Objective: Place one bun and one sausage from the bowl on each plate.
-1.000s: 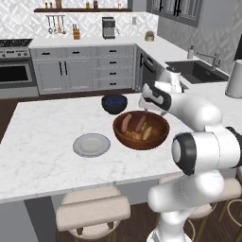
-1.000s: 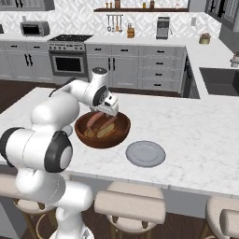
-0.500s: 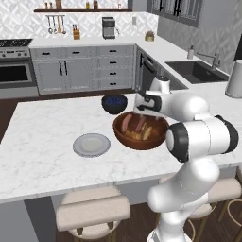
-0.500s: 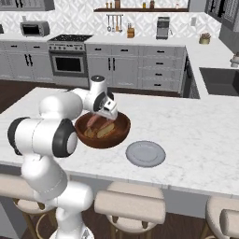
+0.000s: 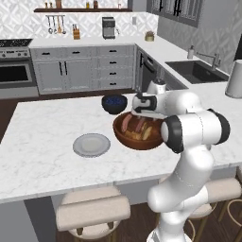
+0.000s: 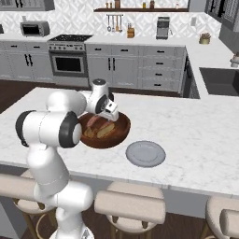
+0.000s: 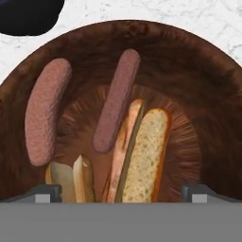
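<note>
The wooden bowl [image 5: 152, 141] [image 6: 120, 134] [image 7: 208, 94] sits mid-counter. In the hand view two sausages [image 7: 45, 113] [image 7: 118, 99] lie on its left slope. A bun [image 7: 144, 158] lies beside a thinner one [image 7: 124, 151], with a split piece [image 7: 71, 178] at lower left. My gripper [image 7: 121, 194] [image 5: 138, 112] [image 6: 110, 117] hangs open just above the bowl's middle, its fingertips [image 7: 45, 194] wide apart and holding nothing. One empty grey plate [image 5: 91, 144] lies left of the bowl. Another [image 6: 145, 153] lies to its right.
A small dark blue-black bowl [image 5: 114, 103] [image 7: 28, 14] stands just behind the wooden bowl. Padded stools [image 5: 93, 212] [image 6: 130, 205] line the near counter edge. A sink [image 5: 196, 71] sits in the back right counter.
The hand has swung left and down over the bowl, and the elbow has folded closer. The jaws stayed open.
</note>
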### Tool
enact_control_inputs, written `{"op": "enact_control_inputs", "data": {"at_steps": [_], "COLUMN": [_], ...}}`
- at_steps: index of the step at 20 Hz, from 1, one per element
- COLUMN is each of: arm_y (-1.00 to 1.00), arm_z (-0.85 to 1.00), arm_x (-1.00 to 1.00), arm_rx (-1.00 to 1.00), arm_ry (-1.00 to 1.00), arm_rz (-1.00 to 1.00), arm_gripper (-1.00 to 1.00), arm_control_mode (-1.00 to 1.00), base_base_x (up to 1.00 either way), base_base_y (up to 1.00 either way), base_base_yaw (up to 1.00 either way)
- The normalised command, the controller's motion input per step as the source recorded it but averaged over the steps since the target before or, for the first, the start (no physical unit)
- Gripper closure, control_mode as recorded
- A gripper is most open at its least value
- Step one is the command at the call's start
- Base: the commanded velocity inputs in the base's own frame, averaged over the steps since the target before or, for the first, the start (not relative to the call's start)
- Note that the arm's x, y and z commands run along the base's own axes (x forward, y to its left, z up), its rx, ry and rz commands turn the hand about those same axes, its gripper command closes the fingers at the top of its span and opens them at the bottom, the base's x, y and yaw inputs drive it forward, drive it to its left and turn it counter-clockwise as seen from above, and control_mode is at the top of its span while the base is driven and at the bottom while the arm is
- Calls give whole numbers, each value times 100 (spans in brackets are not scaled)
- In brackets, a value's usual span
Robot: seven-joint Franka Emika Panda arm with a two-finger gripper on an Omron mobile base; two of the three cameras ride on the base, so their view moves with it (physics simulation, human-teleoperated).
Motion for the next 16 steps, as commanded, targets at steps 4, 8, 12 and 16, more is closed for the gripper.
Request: {"op": "enact_control_inputs", "data": {"at_steps": [4,8,12,16], "arm_y": [0,2,0,0], "arm_z": [-22,-32,-31,-39], "arm_x": [26,7,0,0], "arm_rx": [0,0,0,0], "arm_ry": [0,0,0,0], "arm_rz": [-2,-1,0,0], "arm_gripper": [-100,-100,-100,-100], "arm_control_mode": [-100,-100,-100,-100], "base_base_x": [0,0,0,0], "base_base_y": [0,0,0,0], "base_base_yaw": [0,0,0,0]}}
